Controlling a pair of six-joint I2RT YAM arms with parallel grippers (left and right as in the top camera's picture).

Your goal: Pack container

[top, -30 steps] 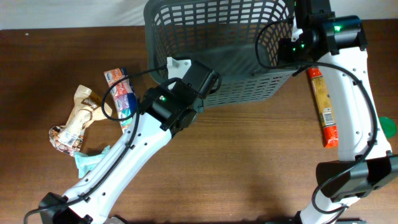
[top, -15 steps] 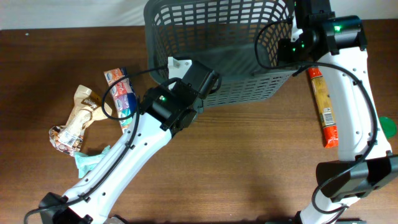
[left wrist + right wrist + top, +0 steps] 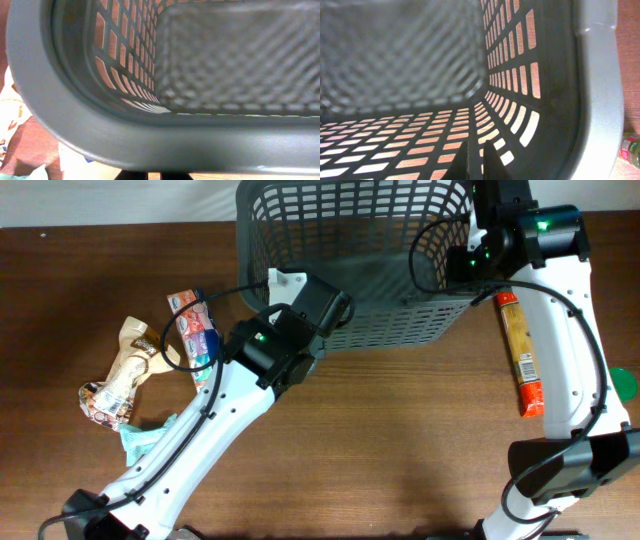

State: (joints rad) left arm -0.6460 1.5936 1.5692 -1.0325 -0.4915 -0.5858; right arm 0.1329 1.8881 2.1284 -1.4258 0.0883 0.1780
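Observation:
The container [image 3: 400, 330] is a large dark grey lattice basket at the table's far middle, upright with its opening up. My left gripper [image 3: 335, 305] is at its near left corner. In the left wrist view the thick rim [image 3: 150, 140] fills the frame and covers the fingertips [image 3: 154, 176], which are nearly together on it. My right gripper [image 3: 470, 255] is at the right wall. In the right wrist view its fingers [image 3: 476, 155] are closed on the slotted wall [image 3: 520, 75]. The basket looks empty inside.
A long orange packet [image 3: 520, 350] lies right of the basket under my right arm, with a green object [image 3: 624, 383] at the table's right edge. Left of the basket lie a red-blue packet [image 3: 193, 330], a brown wrapped snack [image 3: 125, 375] and a teal wrapper [image 3: 135, 438].
The basket has barely moved, with both grippers still on it. The loose items have not moved.

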